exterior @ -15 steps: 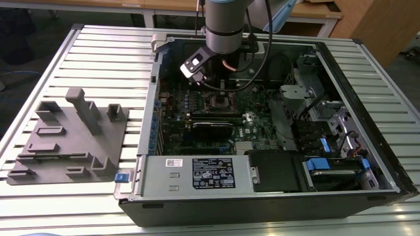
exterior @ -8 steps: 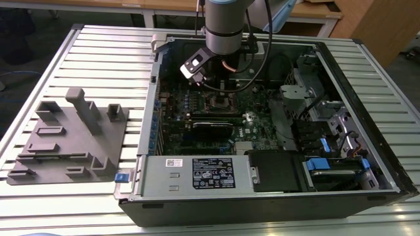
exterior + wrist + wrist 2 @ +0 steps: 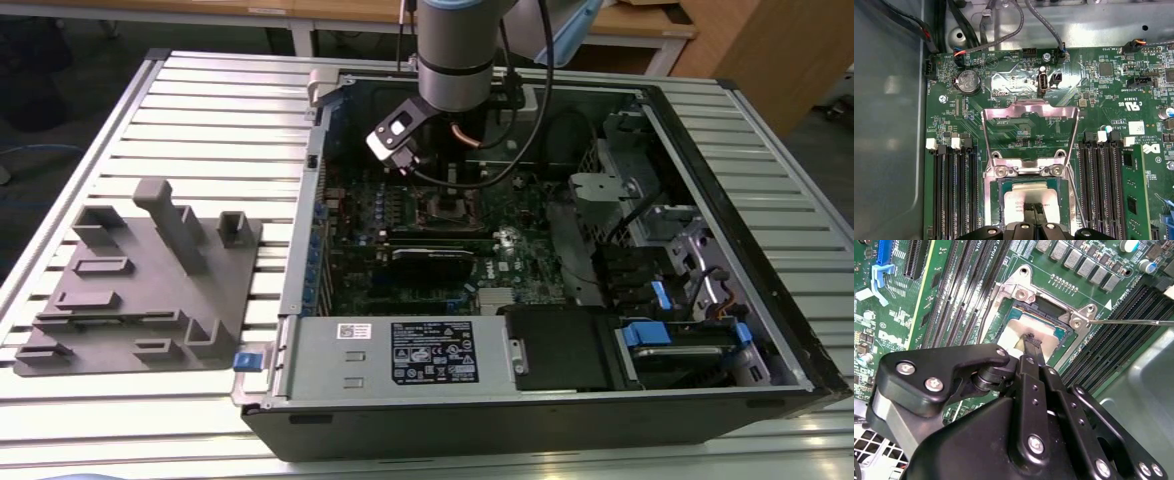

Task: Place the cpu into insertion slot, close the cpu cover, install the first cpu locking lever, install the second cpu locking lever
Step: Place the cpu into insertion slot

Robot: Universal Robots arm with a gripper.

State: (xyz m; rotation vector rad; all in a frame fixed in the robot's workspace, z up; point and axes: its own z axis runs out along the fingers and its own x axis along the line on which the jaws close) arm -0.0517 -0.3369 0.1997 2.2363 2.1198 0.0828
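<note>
A grey fixture [image 3: 140,280] is shown at the exterior view's left. To its right, the gripper [image 3: 454,190] is poised inside the open case [image 3: 304,250]. Its fingers [image 3: 1032,345] are pressed together over the cpu [image 3: 1019,200], which is seated in the insertion slot [image 3: 998,200] beneath the raised cpu cover [image 3: 1029,106].

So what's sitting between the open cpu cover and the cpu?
In the first wrist view, a silver hinge bracket with two screws spans that gap, between the cpu cover and the cpu.
</note>
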